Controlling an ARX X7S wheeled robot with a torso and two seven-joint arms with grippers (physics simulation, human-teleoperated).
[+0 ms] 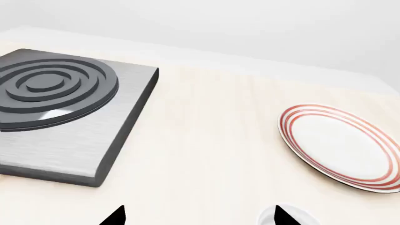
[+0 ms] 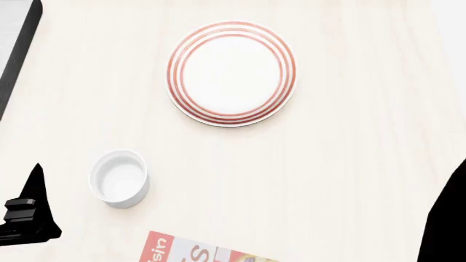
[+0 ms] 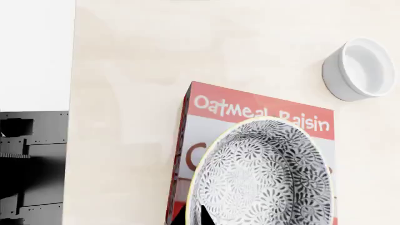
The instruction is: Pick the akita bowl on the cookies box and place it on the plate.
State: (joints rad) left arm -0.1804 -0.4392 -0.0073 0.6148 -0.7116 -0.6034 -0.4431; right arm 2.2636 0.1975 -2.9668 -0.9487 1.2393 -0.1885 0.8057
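The akita bowl (image 3: 262, 173), with a dense grey-and-white pattern, sits on the red-and-white cookies box (image 3: 250, 110) in the right wrist view. My right gripper (image 3: 192, 216) straddles the bowl's near rim, one fingertip outside and one inside, closed narrowly on it. Only a corner of the cookies box (image 2: 189, 252) reaches the head view's bottom edge, where the bowl is out of view. The red-ringed white plate (image 2: 231, 73) lies empty farther out on the table. My left gripper (image 1: 198, 218) hangs open over bare table with the plate (image 1: 340, 145) ahead of it.
A small plain white cup (image 2: 119, 178) stands between my left gripper (image 2: 29, 213) and the plate; it also shows as the cup (image 3: 359, 68) beside the box. The dark stove (image 1: 62, 108) with rings lies at the table's left. My right arm (image 2: 448, 218) fills the lower right corner.
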